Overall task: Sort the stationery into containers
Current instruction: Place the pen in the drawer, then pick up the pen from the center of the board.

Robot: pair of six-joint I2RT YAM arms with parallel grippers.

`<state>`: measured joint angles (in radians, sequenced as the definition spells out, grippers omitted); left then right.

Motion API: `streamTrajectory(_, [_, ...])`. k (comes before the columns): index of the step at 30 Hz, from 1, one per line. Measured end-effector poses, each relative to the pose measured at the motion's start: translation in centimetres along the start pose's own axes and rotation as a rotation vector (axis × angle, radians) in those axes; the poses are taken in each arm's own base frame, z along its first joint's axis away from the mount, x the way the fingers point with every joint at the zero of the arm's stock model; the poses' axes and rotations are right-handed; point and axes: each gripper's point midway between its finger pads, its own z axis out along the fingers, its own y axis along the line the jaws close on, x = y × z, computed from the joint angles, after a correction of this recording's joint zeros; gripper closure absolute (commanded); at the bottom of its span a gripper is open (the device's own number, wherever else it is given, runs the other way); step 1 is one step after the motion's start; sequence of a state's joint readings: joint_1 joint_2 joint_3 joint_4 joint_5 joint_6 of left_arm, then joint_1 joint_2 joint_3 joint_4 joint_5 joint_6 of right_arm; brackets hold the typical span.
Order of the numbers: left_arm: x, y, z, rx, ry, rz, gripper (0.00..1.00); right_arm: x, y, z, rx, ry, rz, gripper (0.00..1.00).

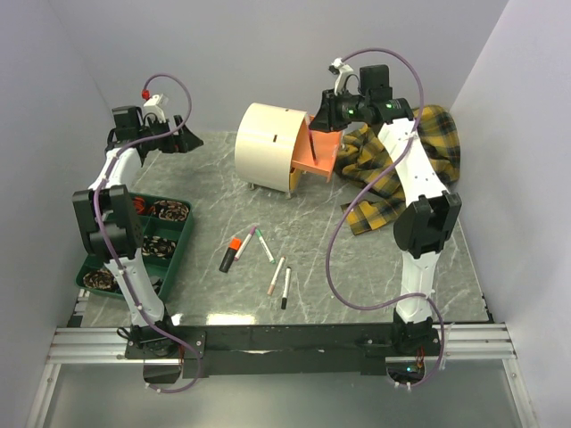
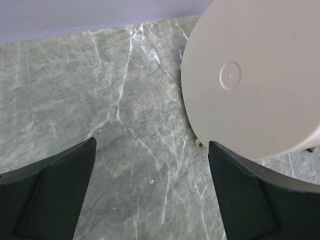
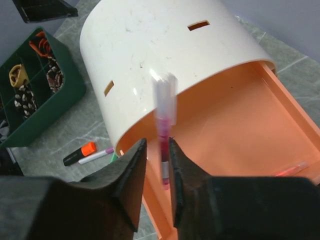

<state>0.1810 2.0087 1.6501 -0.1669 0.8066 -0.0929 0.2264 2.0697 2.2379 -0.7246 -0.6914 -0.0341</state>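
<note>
Pink pen [image 3: 165, 100]: light, stiff, slick; pinch mid-barrel. Right gripper [image 3: 157, 150] has jaws slightly parted, the pen seemingly loose between them, over the orange drawer [image 3: 240, 115]; left gripper [image 2: 151, 146] wide, empty.

Pen [image 3: 164, 107] at centre of right wrist view is blurred; unclear whether right gripper [image 3: 157, 146] grips it. Cabinet [image 2: 260, 75] cut by left wrist view's right edge
</note>
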Motion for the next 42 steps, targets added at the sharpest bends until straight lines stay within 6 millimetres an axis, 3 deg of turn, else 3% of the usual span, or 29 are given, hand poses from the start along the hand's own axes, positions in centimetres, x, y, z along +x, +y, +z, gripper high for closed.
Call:
streamTrajectory(9, [-0.3,-0.1,0.1,0.002,-0.006,-0.006,0.00,0.2,0.3,-0.1,-0.018,-0.005,0.006,0.57])
streamTrajectory(13, [-0.6,-0.1,0.2,0.002,-0.019,-0.011,0.01,0.8,2.2,-1.2,-0.068,0.029,-0.127,0.57])
streamTrajectory(16, [-0.3,-0.3,-0.1,-0.006,-0.024,-0.015,0.01,2.4,5.0,-2.4,-0.118,0.090,-0.320,0.59])
streamTrajectory(19, [0.6,-0.9,-1.0,-0.019,-0.009,-0.014,0.00,5.8,8.4,-3.4,-0.193,0.178,-0.525,0.60])
streamTrajectory(23, [0.8,-2.3,-2.9,-0.051,0.019,0.096,0.01,12.9,12.1,-3.9,-0.350,0.327,-0.786,0.61])
streamTrajectory(28, [-0.8,-4.4,-5.1,-0.095,0.015,0.243,0.01,23.3,13.3,-3.4,-0.534,0.552,-1.030,0.63])
streamTrajectory(31, [-1.1,-5.1,-5.9,-0.114,-0.003,0.253,0.01,28.1,13.7,-3.0,-0.632,0.675,-1.116,0.66])
streamTrajectory(34, [0.1,-5.2,-6.0,-0.126,-0.004,0.171,0.01,30.0,14.1,-1.5,-0.681,0.731,-1.221,0.65])
streamTrajectory(38, [3.2,-4.6,-5.4,-0.146,0.024,0.022,0.01,31.1,15.1,0.2,-0.709,0.731,-1.363,0.63])
streamTrajectory(42, [5.3,-4.4,-5.5,-0.162,0.051,-0.059,0.01,32.2,17.6,1.2,-0.767,0.713,-1.482,0.62])
